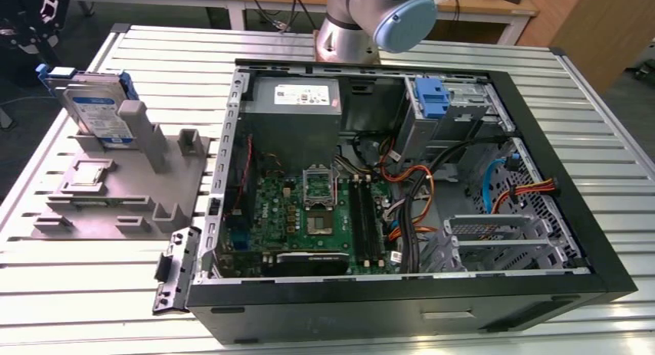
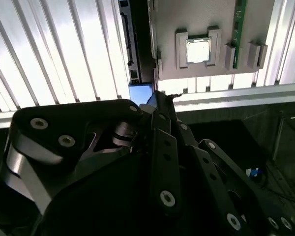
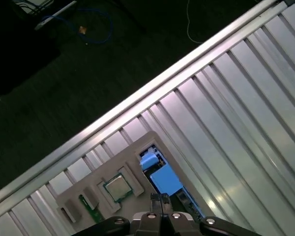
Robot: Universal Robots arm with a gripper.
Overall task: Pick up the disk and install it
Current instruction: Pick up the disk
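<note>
The disk (image 1: 97,108), a silver-grey drive with a white-and-blue label in a blue bracket, stands on edge in a grey fixture (image 1: 133,194) on the exterior view's left. In the first wrist view I look down on its blue bracket (image 3: 163,178). My gripper (image 3: 161,198) hangs just above it, fingers together and holding nothing. The second wrist view has the black gripper (image 2: 162,96) over the blue end of the disk (image 2: 140,92).
The open computer case (image 1: 573,240) lies on the slatted metal table (image 1: 594,125), with a grey power-supply box (image 1: 297,98) and an upright blue carrier (image 1: 434,102) inside. A processor chip (image 3: 117,188) rests on the fixture (image 3: 123,160). The table edge (image 3: 137,101) meets dark floor.
</note>
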